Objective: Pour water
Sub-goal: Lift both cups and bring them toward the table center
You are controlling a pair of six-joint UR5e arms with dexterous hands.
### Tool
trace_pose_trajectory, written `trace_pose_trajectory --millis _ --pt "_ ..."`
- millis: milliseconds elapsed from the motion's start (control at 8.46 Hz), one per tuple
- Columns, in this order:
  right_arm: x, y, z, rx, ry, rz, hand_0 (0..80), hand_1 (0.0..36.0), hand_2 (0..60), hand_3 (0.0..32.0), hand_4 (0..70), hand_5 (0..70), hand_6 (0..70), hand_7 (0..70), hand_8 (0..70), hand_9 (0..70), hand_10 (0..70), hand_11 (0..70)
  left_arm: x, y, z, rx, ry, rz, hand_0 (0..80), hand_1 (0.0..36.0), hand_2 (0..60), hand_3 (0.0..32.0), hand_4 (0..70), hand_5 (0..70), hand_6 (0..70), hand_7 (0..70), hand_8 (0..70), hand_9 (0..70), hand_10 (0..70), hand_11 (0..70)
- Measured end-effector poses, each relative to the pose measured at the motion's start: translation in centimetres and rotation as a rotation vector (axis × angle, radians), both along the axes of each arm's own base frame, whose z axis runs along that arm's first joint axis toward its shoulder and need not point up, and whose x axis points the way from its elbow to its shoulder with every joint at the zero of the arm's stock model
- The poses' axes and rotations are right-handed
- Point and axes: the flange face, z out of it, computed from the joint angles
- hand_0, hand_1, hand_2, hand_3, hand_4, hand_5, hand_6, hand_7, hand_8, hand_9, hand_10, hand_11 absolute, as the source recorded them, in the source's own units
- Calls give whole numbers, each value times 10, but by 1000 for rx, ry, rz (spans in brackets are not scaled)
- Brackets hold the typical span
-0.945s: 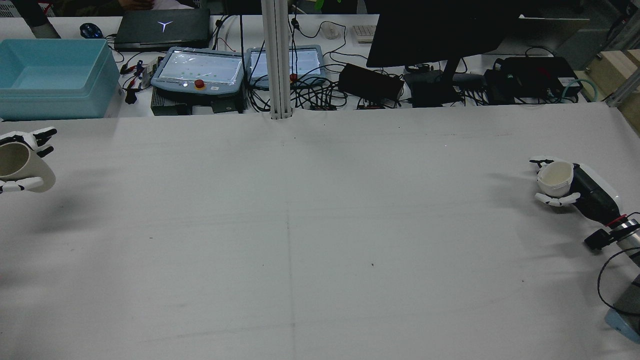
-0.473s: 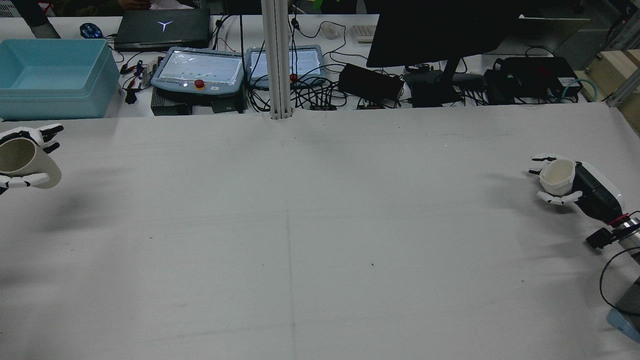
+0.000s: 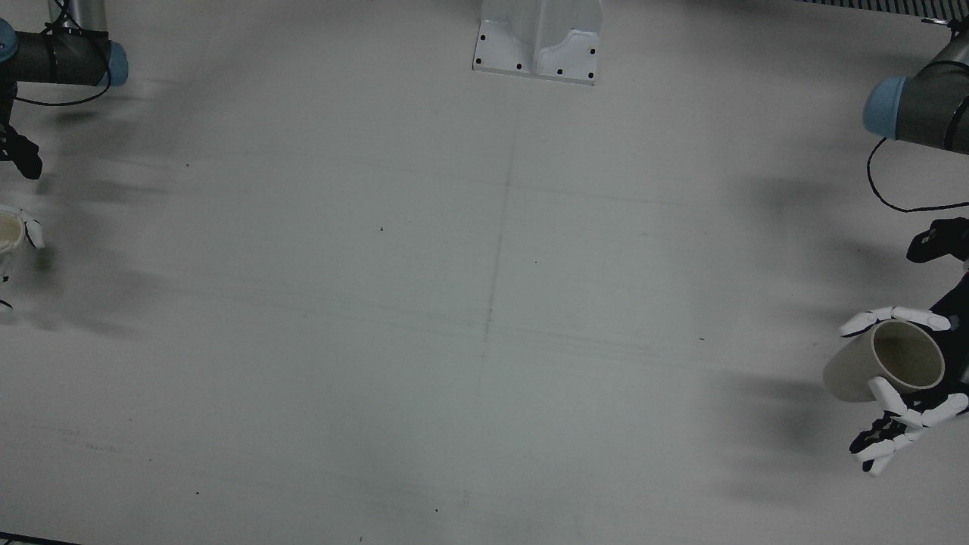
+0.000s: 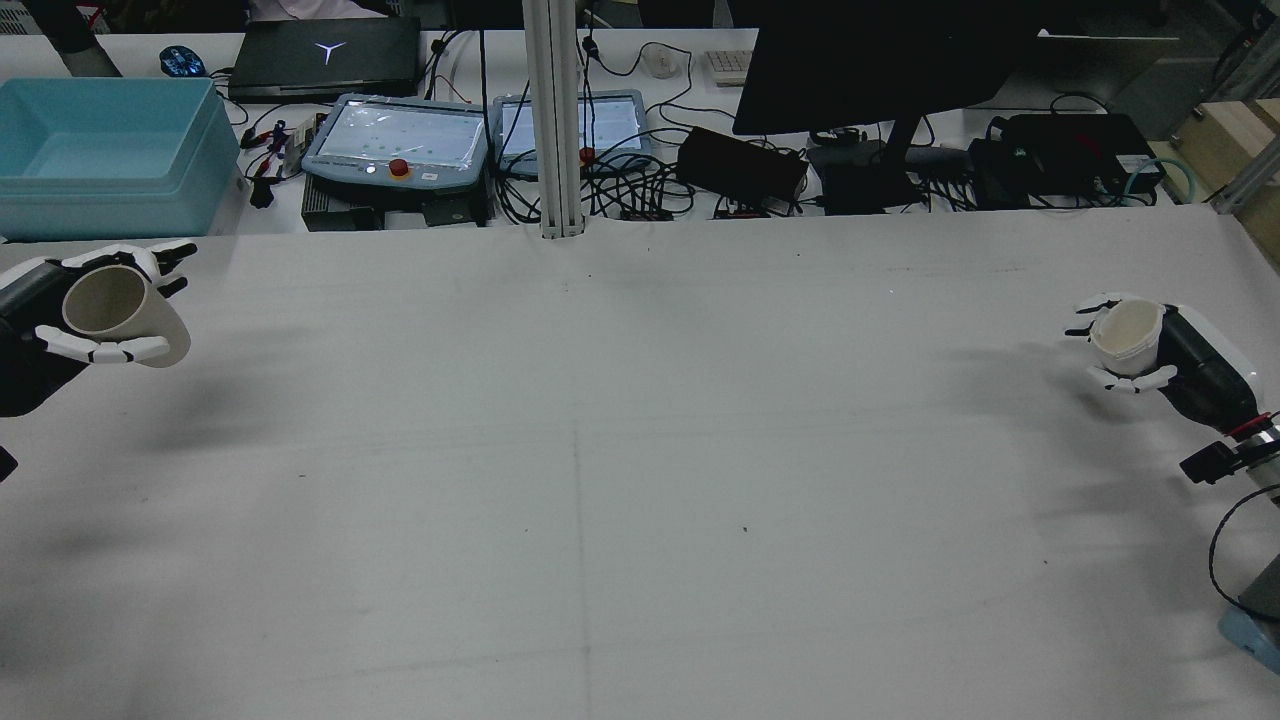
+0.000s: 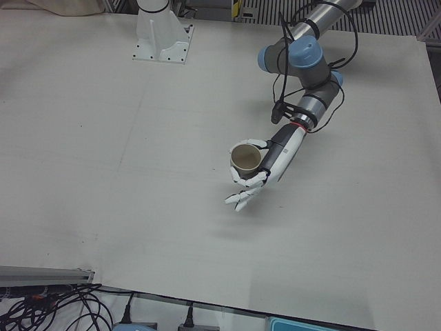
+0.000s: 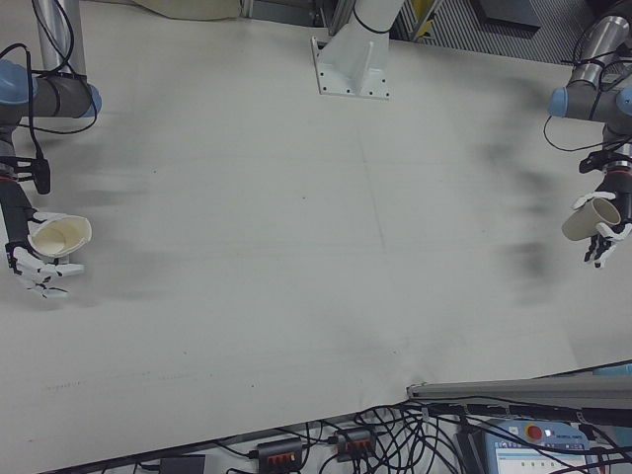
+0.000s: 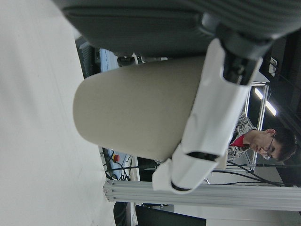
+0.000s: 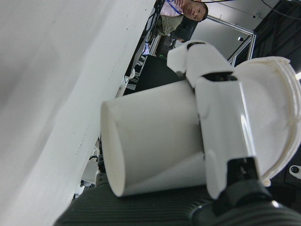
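We noted the left robot hand (image 4: 95, 305) clamped around a beige paper cup (image 4: 125, 308), tilted, held above the white surface (image 4: 640, 450) at its left edge. The right robot hand (image 4: 1135, 352) was closed on a white paper cup (image 4: 1127, 338), near upright, at the far right edge. Cups well apart. We judged both picked up; bringing them together and pouring remained undone.

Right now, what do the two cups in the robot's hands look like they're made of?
The beige cup in the left hand looks like matte paper or card: dull, thin-walled, no shine. The white cup in the right hand has a rolled, ridged rim and looks like plastic or coated paper; the views leave it open.
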Motion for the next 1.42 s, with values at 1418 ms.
trace_pose_trajectory --millis 1418 --pt "37 -40 -182 23 65 66 800 360 456 0 323 280 700 700 613 700 211 343 184 11 -120 72 -4 219 800 360 600 0 337 700 194 136 116 59 79 160"
